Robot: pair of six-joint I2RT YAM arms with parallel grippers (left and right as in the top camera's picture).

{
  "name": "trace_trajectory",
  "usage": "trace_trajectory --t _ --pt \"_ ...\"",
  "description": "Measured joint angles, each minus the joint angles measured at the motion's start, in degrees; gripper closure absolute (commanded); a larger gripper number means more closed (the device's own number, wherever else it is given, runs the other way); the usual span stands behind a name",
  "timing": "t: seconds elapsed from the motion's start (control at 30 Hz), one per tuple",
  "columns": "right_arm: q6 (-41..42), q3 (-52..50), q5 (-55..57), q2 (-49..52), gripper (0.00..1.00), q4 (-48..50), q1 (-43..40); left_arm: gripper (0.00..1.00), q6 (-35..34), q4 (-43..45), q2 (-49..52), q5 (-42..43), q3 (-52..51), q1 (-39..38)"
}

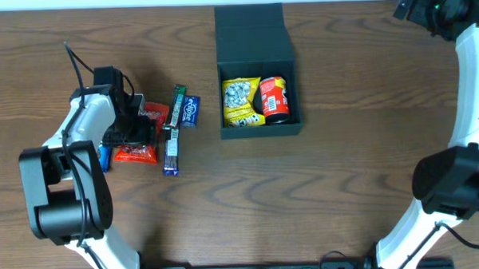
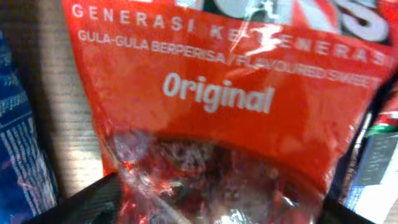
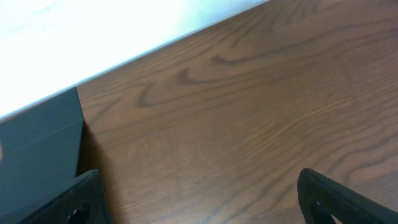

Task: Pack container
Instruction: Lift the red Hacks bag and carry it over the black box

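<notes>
The dark teal-black container (image 1: 260, 132) stands open at the table's back middle, its lid (image 1: 250, 34) folded back. Inside lie a yellow snack packet (image 1: 241, 101) and a red can (image 1: 275, 98). My left gripper (image 1: 134, 132) is down over a red sweets packet (image 1: 136, 154) in the snack pile at the left. In the left wrist view the red packet (image 2: 224, 93) fills the frame, and the open jaws (image 2: 217, 205) straddle its lower end. My right gripper (image 1: 415, 4) is open and empty at the far right back; its wrist view (image 3: 199, 199) shows bare table and the container's lid (image 3: 37, 149).
Beside the red packet lie a blue packet (image 1: 190, 111), a green bar (image 1: 178, 97), a long dark bar (image 1: 171, 149) and another blue packet (image 1: 104, 157), which also shows in the left wrist view (image 2: 18, 143). A white wall edge (image 3: 93, 37) borders the table's back.
</notes>
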Motion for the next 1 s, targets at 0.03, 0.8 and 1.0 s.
trace_trajectory --t 0.03,0.8,1.0 --pt "0.00 0.00 0.00 0.00 0.01 0.02 0.00 0.43 0.35 -0.02 0.02 -0.24 0.00 0.00" --pt "0.00 0.00 -0.02 0.00 0.01 1.49 0.00 0.68 -5.20 -6.95 0.79 -0.35 14.71 -0.22" --pt "0.00 0.00 -0.02 0.00 0.01 1.53 0.00 0.67 -7.13 -6.69 0.79 -0.31 24.57 -3.76"
